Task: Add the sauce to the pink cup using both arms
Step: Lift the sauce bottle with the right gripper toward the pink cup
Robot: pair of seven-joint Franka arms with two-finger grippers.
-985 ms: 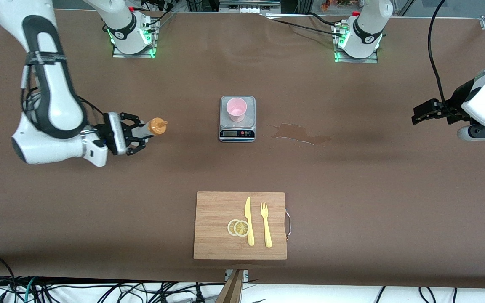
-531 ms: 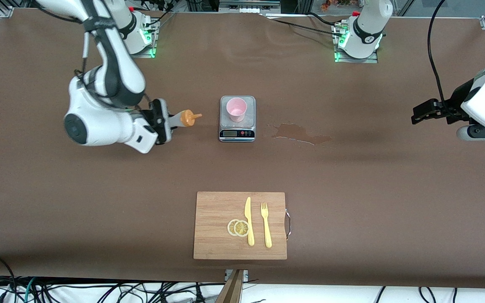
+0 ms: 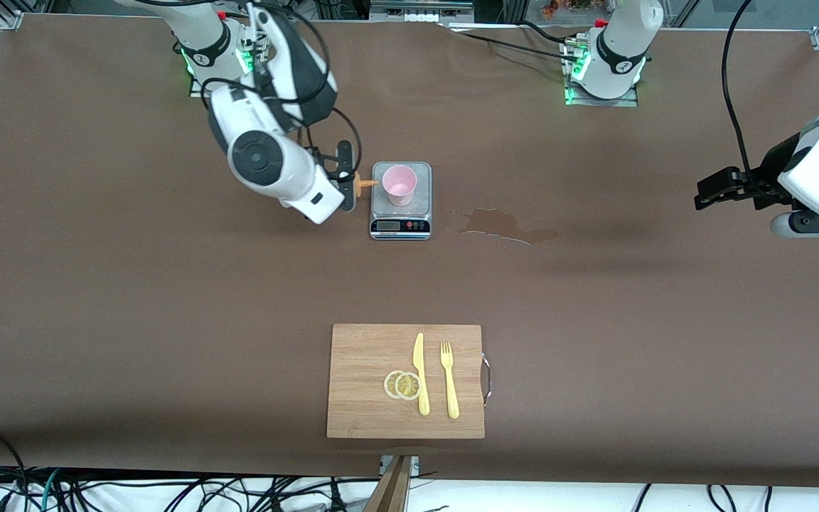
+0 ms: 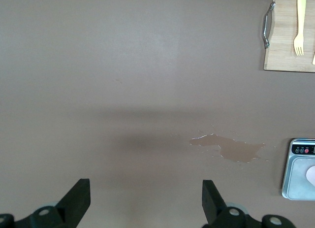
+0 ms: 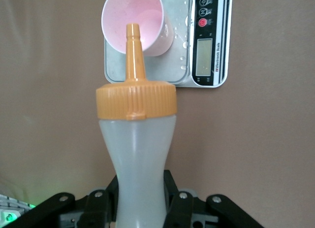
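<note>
The pink cup (image 3: 399, 185) stands upright on a small grey kitchen scale (image 3: 400, 213) mid-table. My right gripper (image 3: 348, 186) is beside the scale, toward the right arm's end, shut on the sauce bottle's whitish waist (image 5: 138, 159). The bottle lies tipped sideways. Its orange cap (image 3: 362, 185) and nozzle (image 5: 133, 46) point at the cup's mouth (image 5: 152, 16), the tip close to the rim. No sauce shows leaving the nozzle. My left gripper (image 3: 709, 193) waits, open and empty, above the left arm's end of the table; its fingers (image 4: 78, 201) stand wide apart.
A wooden cutting board (image 3: 367, 355) with a yellow knife (image 3: 420, 373), a yellow fork (image 3: 449, 380) and two lemon slices (image 3: 402, 385) lies nearer the front camera. A wet patch (image 3: 505, 226) marks the tabletop beside the scale, toward the left arm's end.
My right arm has swung from the right arm's end of the table to the scale, carrying the bottle, whose nozzle now reaches the cup. The left arm has not moved.
</note>
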